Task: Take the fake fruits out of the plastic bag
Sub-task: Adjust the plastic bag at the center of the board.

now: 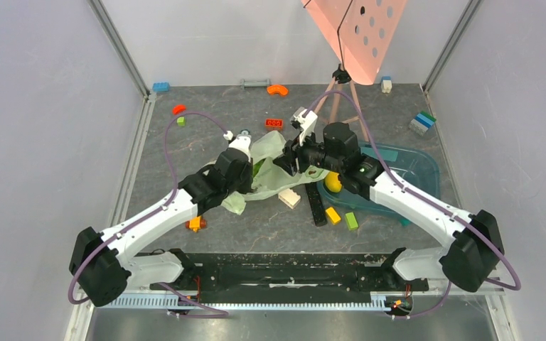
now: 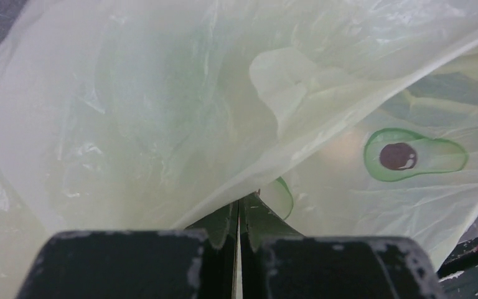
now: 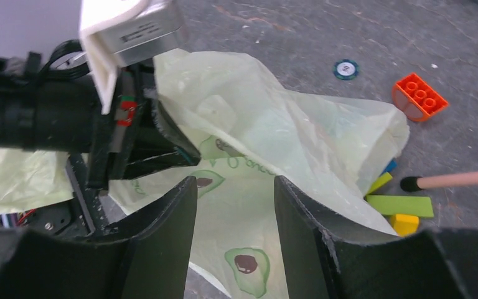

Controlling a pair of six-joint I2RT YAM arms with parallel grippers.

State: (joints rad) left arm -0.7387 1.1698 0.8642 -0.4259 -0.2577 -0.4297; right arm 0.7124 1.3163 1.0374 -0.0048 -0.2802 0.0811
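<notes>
The pale-green plastic bag point(image 1: 274, 181) lies crumpled mid-table between both grippers. My left gripper point(image 1: 245, 153) is shut on a fold of the bag film, and the bag point(image 2: 162, 112) fills the left wrist view beyond its closed tips point(image 2: 241, 202). My right gripper point(image 3: 233, 184) is open and empty just above the bag point(image 3: 255, 124), with its avocado print between the jaws. A smooth yellow fruit point(image 1: 333, 182) sits at the left end of the teal tray point(image 1: 419, 160), outside the bag. A dark green patch point(image 1: 257, 168) shows at the bag by the left gripper; I cannot tell what it is.
Loose bricks lie around: cream point(image 1: 289, 197), yellow point(image 1: 333, 214), green point(image 1: 351, 220), orange point(image 1: 195, 224), and a black bar point(image 1: 316, 202). A pink perforated panel point(image 1: 355, 35) stands on thin legs at the back. An orange brick point(image 3: 419, 96) and a wooden stick point(image 3: 454, 180) lie behind the bag.
</notes>
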